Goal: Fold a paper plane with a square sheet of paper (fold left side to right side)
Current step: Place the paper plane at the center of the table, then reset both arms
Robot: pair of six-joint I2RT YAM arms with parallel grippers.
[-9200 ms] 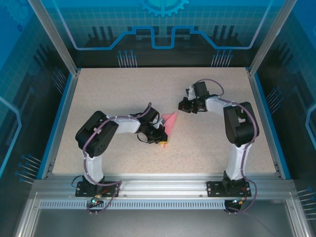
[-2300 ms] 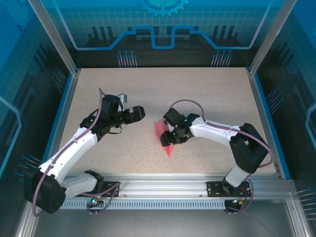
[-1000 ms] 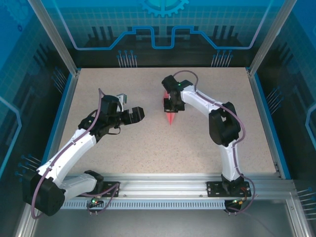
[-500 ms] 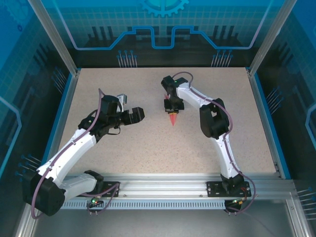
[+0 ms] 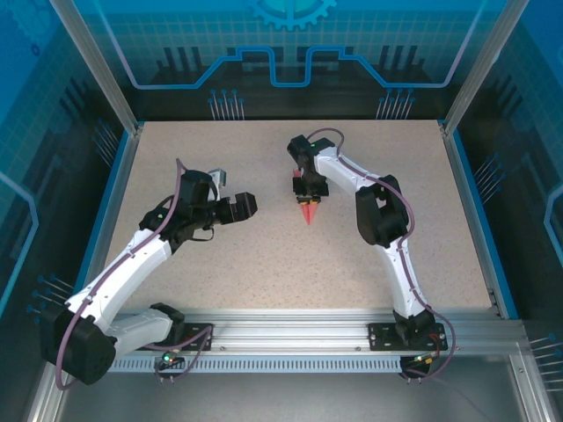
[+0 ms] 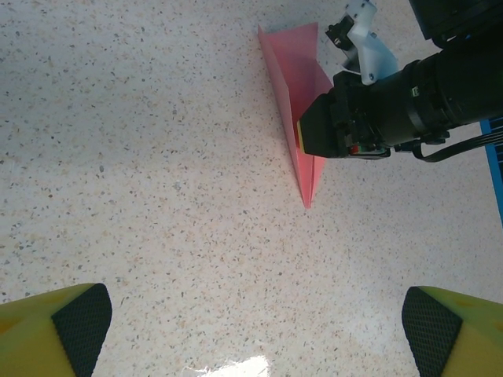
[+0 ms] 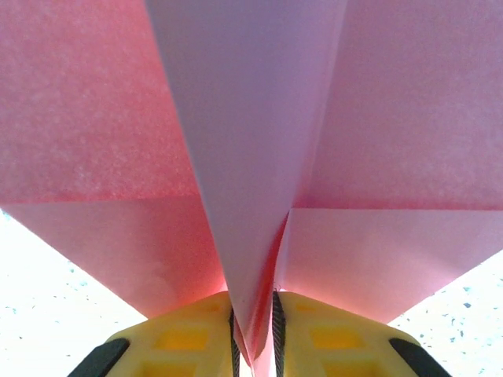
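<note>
The salmon-pink paper plane (image 5: 307,211) is a narrow dart on the table's far centre, its nose pointing toward the near edge. My right gripper (image 5: 307,192) stands over its middle. In the right wrist view the plane's centre keel (image 7: 251,118) runs down between the yellow fingers (image 7: 181,338) of that gripper (image 7: 253,330), whose jaws stand a little apart around it, and the wings spread to either side. My left gripper (image 5: 247,205) hovers wide open to the plane's left, holding nothing. The left wrist view has the plane (image 6: 289,63) ahead of that gripper (image 6: 255,330), with the right gripper (image 6: 305,135) on it.
The speckled table (image 5: 264,264) has raised blue edges at both sides. Both arm bases are bolted to the rail at the near edge. The left forearm slants across the left half of the table.
The right arm carried the plane to the far centre and has stayed there for the last half second. Its jaws have parted slightly around the keel. The left arm has risen and moved aside to the left.
</note>
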